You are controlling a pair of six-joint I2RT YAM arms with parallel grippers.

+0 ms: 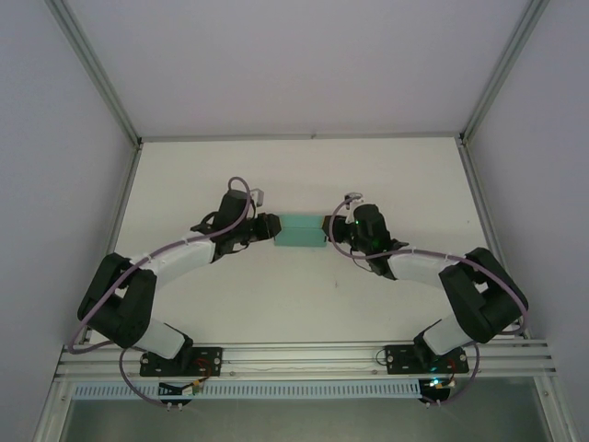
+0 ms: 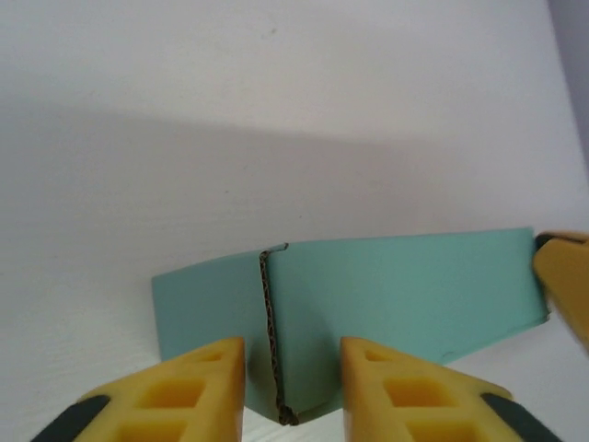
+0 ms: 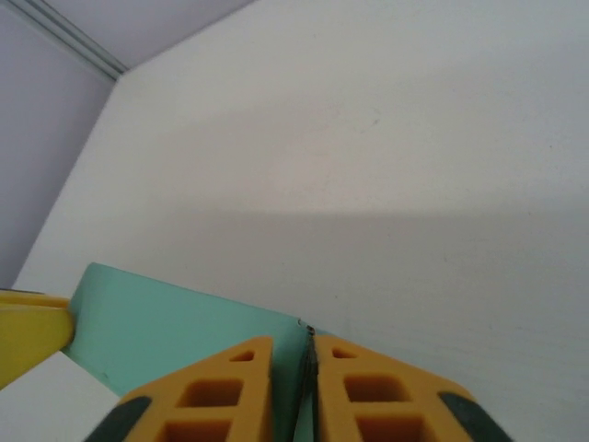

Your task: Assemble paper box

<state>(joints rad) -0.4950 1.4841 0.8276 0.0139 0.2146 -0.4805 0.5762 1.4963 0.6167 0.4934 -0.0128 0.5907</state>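
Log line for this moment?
box: between grippers | left gripper: open, straddling box edge | right gripper: shut on box edge

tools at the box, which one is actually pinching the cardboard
The right tool: its jaws sit nearly shut on the paper box edge. The left tool straddles the opposite edge with gaps on both sides.

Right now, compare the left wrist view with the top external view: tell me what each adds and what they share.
Left wrist view adds: the corrugated edge of the paper box between the spread fingers of the left tool. Top external view adds: both arms down to their bases on the rail. Shared: the teal box above the table, the right tool at its far end.
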